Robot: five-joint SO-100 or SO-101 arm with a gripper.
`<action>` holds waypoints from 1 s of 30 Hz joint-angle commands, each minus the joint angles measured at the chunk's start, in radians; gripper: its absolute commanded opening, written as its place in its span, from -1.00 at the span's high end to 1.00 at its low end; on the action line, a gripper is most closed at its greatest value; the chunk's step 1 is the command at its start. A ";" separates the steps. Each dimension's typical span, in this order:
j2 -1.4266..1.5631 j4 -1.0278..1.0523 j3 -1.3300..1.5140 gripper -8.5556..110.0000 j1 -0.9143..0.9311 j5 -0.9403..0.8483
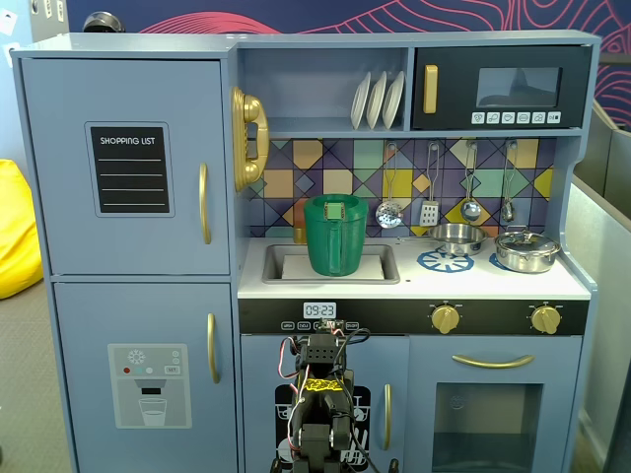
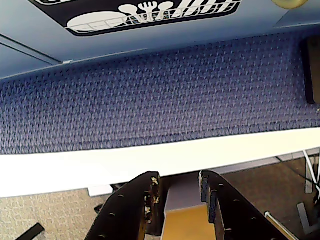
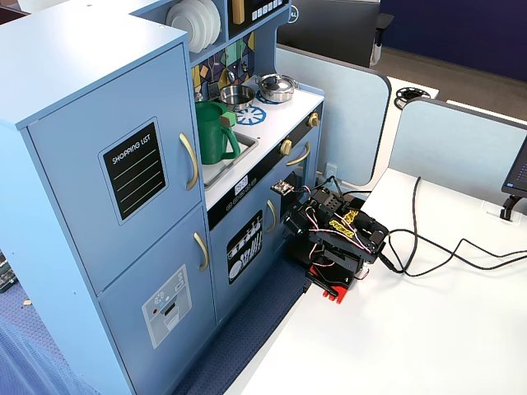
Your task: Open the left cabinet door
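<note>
The left cabinet door (image 1: 128,168) is blue-grey with a black "SHOPPING LIST" panel (image 1: 130,169) and a vertical gold handle (image 1: 204,203). It is shut in both fixed views (image 3: 123,164); its handle (image 3: 190,161) lies flat along the right edge. My arm (image 1: 320,394) is folded low in front of the kitchen's middle, on the white table's edge (image 3: 338,239), well below and right of the handle. In the wrist view my gripper (image 2: 178,175) points down over the table edge. Its jaws stand a little apart with nothing between them.
Below the door is the dispenser door (image 1: 148,384). The small door with dish pictures (image 2: 150,12) faces the arm. A gold toy phone (image 1: 248,138) hangs right of the handle. A green pitcher (image 1: 335,235) stands in the sink. Cables (image 3: 436,247) trail across the white table (image 3: 428,329).
</note>
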 commanded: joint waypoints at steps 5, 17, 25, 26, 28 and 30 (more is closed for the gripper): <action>0.002 0.176 0.008 0.86 0.054 -0.037; 0.000 -0.020 -0.097 0.86 -0.072 0.094; -0.087 -0.275 -0.370 0.83 -0.322 0.066; -0.097 -0.314 -0.393 0.83 -0.344 0.071; -0.110 -0.394 -0.437 0.80 -0.390 0.063; -0.123 -0.486 -0.474 0.78 -0.439 0.038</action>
